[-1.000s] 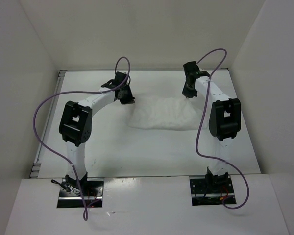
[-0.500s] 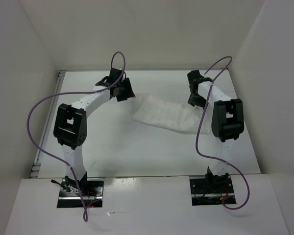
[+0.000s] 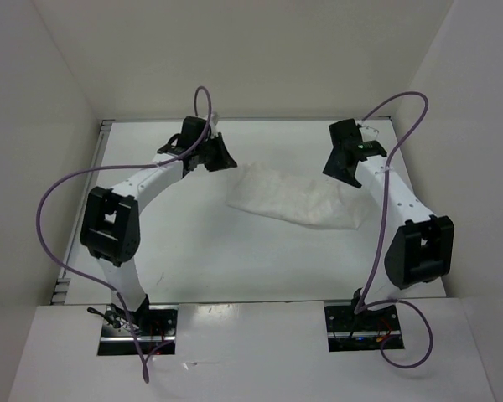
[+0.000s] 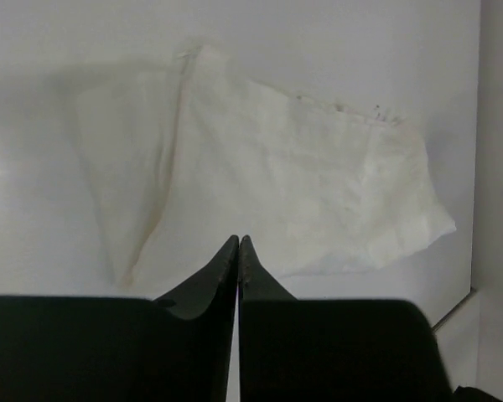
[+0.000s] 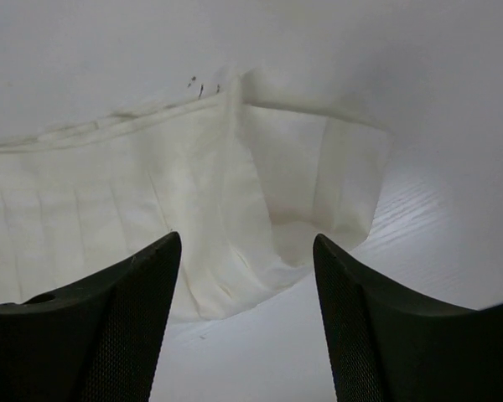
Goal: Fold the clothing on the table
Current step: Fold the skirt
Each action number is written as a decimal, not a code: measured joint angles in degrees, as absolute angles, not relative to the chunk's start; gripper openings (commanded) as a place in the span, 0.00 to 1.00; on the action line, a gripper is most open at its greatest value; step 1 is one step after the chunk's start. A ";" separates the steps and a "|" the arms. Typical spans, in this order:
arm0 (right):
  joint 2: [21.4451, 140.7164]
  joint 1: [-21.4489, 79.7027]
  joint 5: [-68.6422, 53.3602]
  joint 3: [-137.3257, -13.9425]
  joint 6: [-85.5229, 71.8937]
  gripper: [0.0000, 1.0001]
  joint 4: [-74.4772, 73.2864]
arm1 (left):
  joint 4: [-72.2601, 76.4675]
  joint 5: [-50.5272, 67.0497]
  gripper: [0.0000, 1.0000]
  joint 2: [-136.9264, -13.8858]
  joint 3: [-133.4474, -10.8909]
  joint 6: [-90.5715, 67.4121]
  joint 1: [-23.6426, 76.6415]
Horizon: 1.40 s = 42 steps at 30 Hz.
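White walls (image 3: 260, 50) box in the white tabletop (image 3: 235, 260) seen from above. The clothing (image 3: 298, 197) lies right of centre toward the far side, a thin white garment folded into a rough, wrinkled slab. My left gripper (image 3: 222, 157) hangs just beside its far left corner and my right gripper (image 3: 339, 167) over its far right corner; neither holds it. Purple cables (image 3: 40, 222) loop off both arms.

From my left wrist, the left gripper (image 4: 239, 244) is closed, its black fingers pressed tip to tip with nothing between them, at the garment's near edge. The clothing (image 4: 302, 184) shows soft creases and a layer folded over on its left, with bare tabletop (image 4: 33, 209) beside it.

From my right wrist, the right gripper (image 5: 245, 243) stands wide open and empty, its textured black pads (image 5: 134, 318) on either side of a folded corner of the clothing (image 5: 109, 201). Faint parallel crease lines cross the slightly translucent fabric.
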<state>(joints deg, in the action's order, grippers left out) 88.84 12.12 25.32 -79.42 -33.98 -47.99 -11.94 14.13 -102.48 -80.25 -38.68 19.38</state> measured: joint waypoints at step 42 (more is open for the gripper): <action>103.26 -2.07 -12.12 -72.77 -34.46 0.10 -37.15 | -4.25 14.79 0.00 -111.94 -66.59 -49.91 15.79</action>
